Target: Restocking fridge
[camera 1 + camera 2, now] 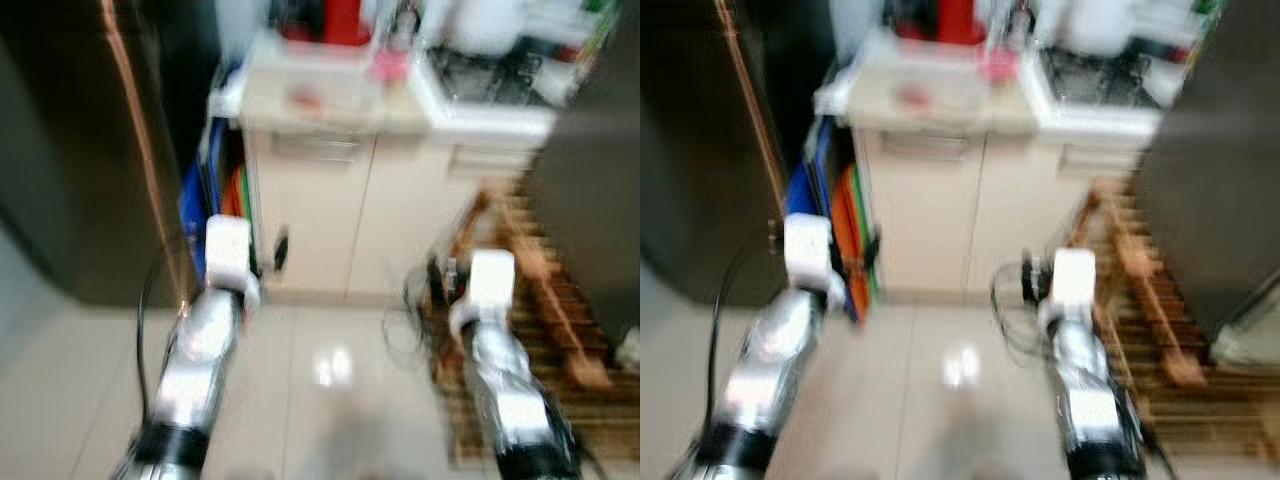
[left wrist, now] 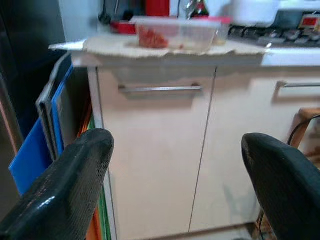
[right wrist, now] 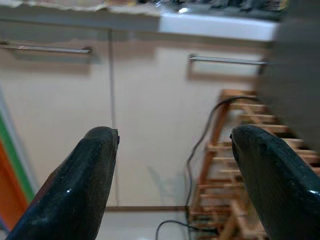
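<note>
A dark fridge [image 1: 70, 150] with a copper-coloured vertical strip stands at the left, its door closed. On the counter ahead sits a clear plastic container [image 2: 175, 34] with red food inside, also seen blurred from the head [image 1: 320, 85]. My left gripper [image 2: 177, 150] is open and holds nothing, facing the cream cabinet door [image 2: 155, 160] below that container. My right gripper [image 3: 172, 137] is also open and holds nothing, pointing at the cabinet beside a wooden rack [image 3: 225, 150]. Both silver arms [image 1: 200, 340] reach forward over the floor.
Blue, orange and green boards [image 1: 205, 200] lean in the gap between fridge and cabinet. A wooden rack [image 1: 530, 270] with a black cable stands at the right, next to a tall dark appliance [image 1: 590, 170]. The stove and countertop [image 1: 500, 70] are cluttered. Glossy tiled floor [image 1: 320, 380] lies ahead.
</note>
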Robot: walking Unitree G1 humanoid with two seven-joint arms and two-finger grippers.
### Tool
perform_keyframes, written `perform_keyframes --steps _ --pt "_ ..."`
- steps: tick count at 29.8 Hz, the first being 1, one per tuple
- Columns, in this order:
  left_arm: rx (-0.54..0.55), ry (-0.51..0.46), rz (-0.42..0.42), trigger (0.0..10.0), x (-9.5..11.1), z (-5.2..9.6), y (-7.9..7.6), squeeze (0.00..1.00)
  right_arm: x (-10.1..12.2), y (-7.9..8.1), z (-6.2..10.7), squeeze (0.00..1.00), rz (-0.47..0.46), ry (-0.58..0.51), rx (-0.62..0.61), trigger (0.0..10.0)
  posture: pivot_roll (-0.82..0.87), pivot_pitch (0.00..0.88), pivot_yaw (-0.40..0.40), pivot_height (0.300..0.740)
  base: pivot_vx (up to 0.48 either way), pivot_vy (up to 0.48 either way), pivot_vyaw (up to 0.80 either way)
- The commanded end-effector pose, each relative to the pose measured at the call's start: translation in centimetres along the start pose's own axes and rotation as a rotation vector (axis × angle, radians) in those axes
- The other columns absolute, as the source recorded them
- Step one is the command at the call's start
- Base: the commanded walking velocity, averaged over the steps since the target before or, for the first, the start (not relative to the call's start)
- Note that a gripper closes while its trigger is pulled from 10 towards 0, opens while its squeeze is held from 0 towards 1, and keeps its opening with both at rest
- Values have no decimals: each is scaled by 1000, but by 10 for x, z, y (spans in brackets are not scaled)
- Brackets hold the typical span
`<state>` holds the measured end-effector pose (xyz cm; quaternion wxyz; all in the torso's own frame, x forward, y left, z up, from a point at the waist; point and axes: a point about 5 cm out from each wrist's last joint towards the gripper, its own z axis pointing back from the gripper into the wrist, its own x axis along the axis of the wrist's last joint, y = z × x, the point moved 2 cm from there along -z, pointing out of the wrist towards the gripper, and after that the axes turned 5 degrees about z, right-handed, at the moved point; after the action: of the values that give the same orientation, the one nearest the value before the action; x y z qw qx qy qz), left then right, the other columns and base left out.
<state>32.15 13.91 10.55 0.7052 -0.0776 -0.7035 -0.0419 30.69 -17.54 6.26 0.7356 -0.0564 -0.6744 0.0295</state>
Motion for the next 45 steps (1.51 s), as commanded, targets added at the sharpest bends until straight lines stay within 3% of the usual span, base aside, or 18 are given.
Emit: perform_keyframes --steps 1,19,27,32,45 --pt "-35 -3 0 10000 1 -4 -8 0 3 -6 -3 0 11 -11 -9 10000 -18 0 -14 740 0 0 -500" --pt "-137 -70 29 10000 12 -10 -13 0 3 -13 -5 0 21 -30 -32 10000 -26 0 -16 740 0 0 -534" --pt "-258 -107 76 10000 17 -5 -30 0 1 -16 -5 0 22 -31 -40 10000 -32 0 -16 740 0 -124 -536" --pt "-276 -108 74 10000 18 -5 -32 0 1 -17 -6 0 18 -30 -46 10000 -29 0 -18 740 0 -480 -527" --pt "-287 -102 64 10000 17 -5 -31 0 1 -17 -7 0 19 -41 -46 10000 -29 0 -19 740 0 0 -520"
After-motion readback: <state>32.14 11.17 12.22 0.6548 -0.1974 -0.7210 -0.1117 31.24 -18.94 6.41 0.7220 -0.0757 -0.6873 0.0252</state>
